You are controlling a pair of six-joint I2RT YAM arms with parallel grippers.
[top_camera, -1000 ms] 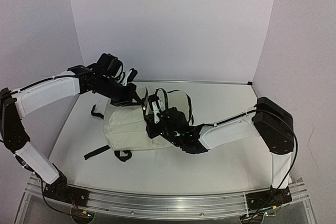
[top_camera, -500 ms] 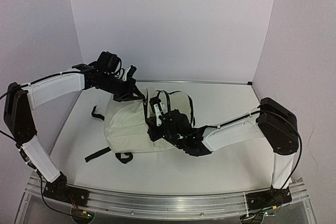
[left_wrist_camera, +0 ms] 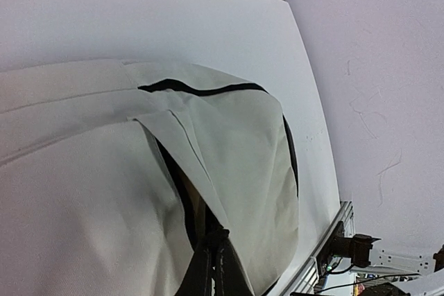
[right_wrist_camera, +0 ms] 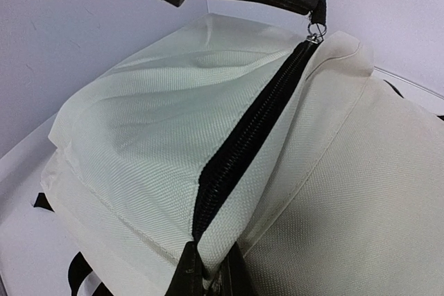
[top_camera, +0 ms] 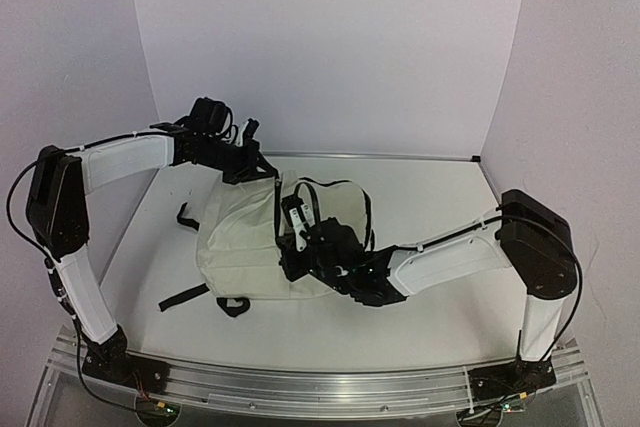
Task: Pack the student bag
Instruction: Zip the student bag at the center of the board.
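Top external view: finding the large cream fabric student bag (top_camera: 240, 247) slumping on the white table (top_camera: 440, 207), left of its middle and reaching toward the far-left corner, with black straps (top_camera: 185, 292) trailing toward the left edge. Seeing the left gripper (right_wrist_camera: 298, 1) clenching the metal-ringed zipper pull (right_wrist_camera: 316, 29) at the bag's far end, and the right gripper (right_wrist_camera: 208, 272) pinching the cloth at the near end of the black zipper (right_wrist_camera: 250, 123), holding that line fairly straight between them. Judging the bag soft, light and floppy, collapsing wherever unsupported, so favouring seams, pull or straps over loose panels when taking hold. Reading the visible zipper stretch as closed; not managing to tell what, if anything, is sitting inside.
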